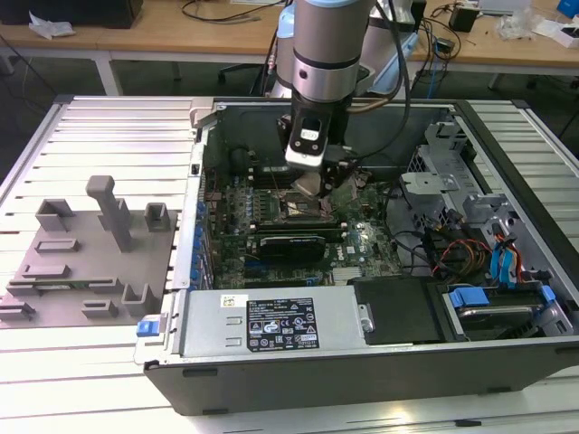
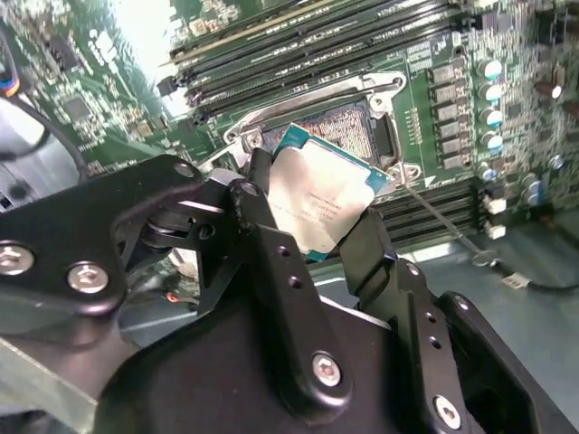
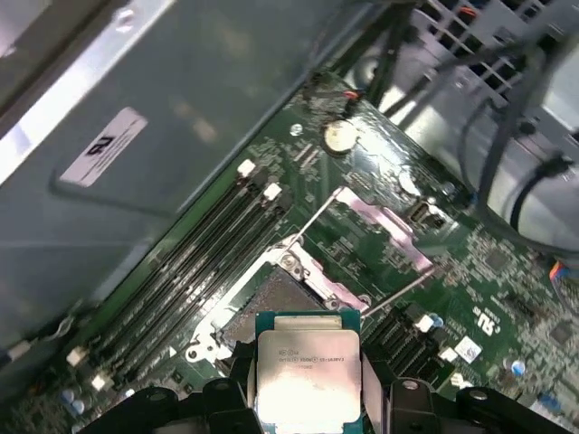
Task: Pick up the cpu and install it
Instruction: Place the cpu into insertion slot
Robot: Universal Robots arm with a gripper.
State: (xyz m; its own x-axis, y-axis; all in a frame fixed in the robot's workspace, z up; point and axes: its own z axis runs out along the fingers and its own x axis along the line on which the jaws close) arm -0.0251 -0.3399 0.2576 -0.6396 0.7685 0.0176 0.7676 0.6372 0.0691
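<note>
1. In both wrist views, the gripper [image 2: 314, 215] clamps the cpu [image 2: 321, 192] by its edges, jaws closed on it, over the open socket [image 3: 276, 303].
2. The exterior view shows the arm [image 1: 330, 45] inside the computer case [image 1: 271, 366].

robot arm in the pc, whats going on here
The arm's tool is shut on the cpu, gripping it by two opposite edges. It holds the chip inside the open computer case, over the motherboard and right next to the open socket. The cpu is tilted in the second wrist view and is not yet seated; the socket is empty.
</note>
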